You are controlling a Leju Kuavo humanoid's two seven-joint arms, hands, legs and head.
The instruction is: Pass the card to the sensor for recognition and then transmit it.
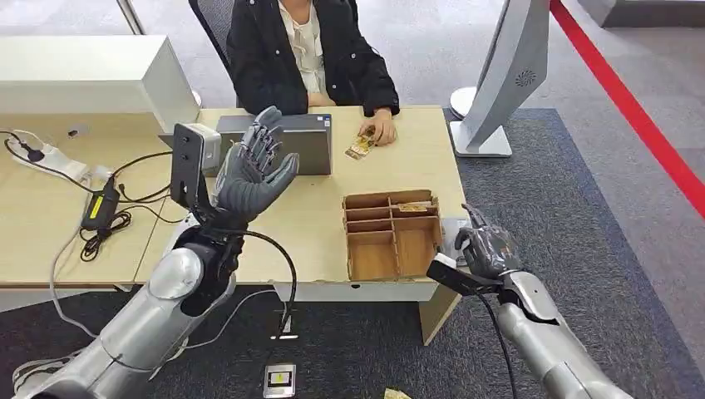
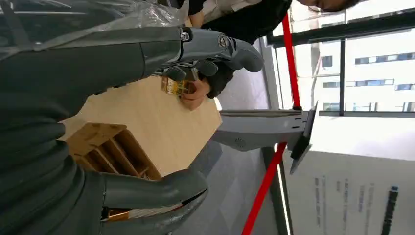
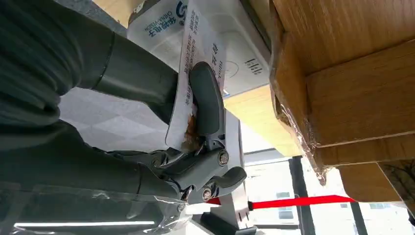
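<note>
The right hand (image 3: 205, 127) pinches a white printed card (image 3: 188, 73) between thumb and fingers, right over the white sensor (image 3: 235, 63) at the desk's edge beside the wooden divider box (image 1: 391, 234). I'd hold it flat and steady there until it reads. The left hand (image 1: 253, 170) is raised, open and empty. Across the desk (image 1: 308, 220), a person's hand (image 1: 381, 126) rests on another card (image 1: 361, 147).
</note>
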